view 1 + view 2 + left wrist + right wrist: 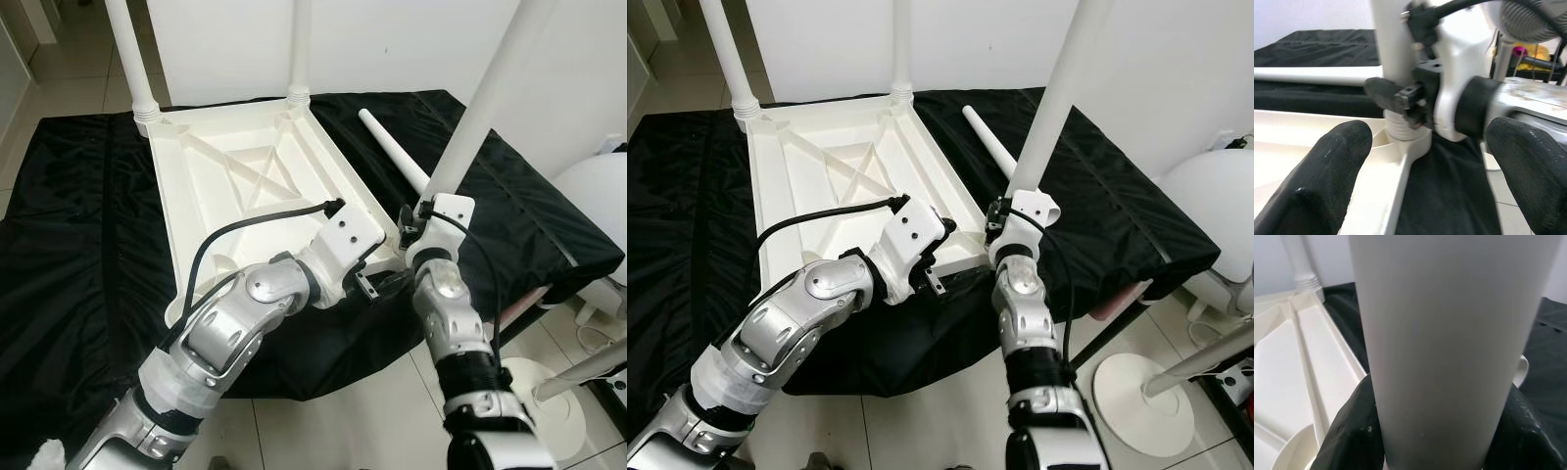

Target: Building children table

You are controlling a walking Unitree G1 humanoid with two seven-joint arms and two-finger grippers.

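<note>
Left eye view: a black fabric sheet [78, 245] covers a low platform standing on pale floor tiles [353, 421] against a white wall [411, 39]. A white rounded appliance [598, 196] stands at the right edge, with a white round pedestal base [549, 401] on the floor below it. The white plastic children's table top [245, 186] lies upside down on the sheet, ribbed underside up, its long axis running from the robot toward the wall. Two white tubular legs [132, 59] stand upright in the far corner sockets. A third white tubular leg [480, 108] rises from the near right corner, tilted up and to the right. A loose white tapered leg [392, 152] lies flat on the sheet just beside the top's right edge, pointing toward the wall. No writing can be read.

Right eye view: the right gripper [1004, 235] sits at the base of the third leg at the near right corner. The left gripper [936, 279] hangs at the near edge of the top, just beside that corner.

Left wrist view: the left gripper's two black fingers [1327, 166] are spread wide with nothing between them. Beyond them the third leg's ribbed end [1400, 128] sits at the corner socket, with the right gripper against it.

Right wrist view: the right gripper's fingers [1354, 431] clamp both sides of the third leg.
</note>
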